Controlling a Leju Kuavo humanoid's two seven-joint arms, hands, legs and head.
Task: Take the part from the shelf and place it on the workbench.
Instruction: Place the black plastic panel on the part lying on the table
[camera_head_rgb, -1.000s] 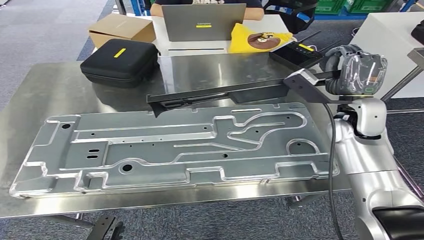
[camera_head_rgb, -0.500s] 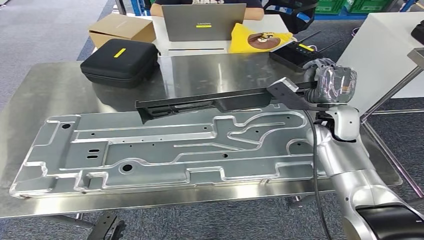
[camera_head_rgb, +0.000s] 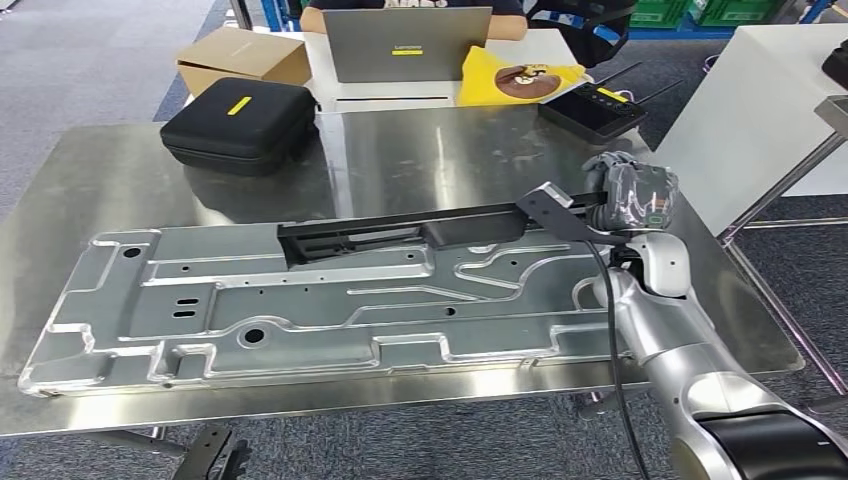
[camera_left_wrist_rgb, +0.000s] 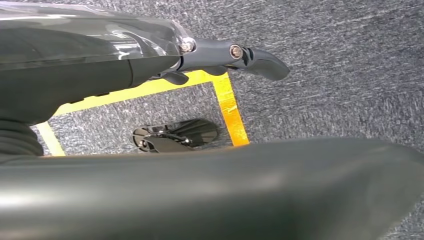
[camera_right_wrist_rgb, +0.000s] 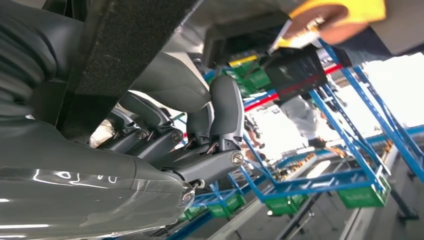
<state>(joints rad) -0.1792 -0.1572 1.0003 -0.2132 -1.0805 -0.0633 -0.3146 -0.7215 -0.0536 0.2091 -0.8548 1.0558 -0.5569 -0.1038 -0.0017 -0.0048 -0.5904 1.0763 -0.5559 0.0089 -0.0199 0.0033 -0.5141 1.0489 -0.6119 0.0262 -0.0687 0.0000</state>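
Part (camera_head_rgb: 400, 232), a long flat matte-black bar, is gripped at one end by the right hand (camera_head_rgb: 628, 195) and lies low across the ribbed silver panel (camera_head_rgb: 300, 300) on the steel workbench (camera_head_rgb: 100, 170). Left hand (camera_left_wrist_rgb: 90, 60): open and empty.

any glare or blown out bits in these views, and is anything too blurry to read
Head view: sharp, with soft glare on the steel workbench and sheen on the stamped metal panel. Right wrist view: the bright background behind the blue racks is blown out to white; the dark part near the lens is soft. Left wrist view: the near grey surface is blurred; the carpet is crisp.
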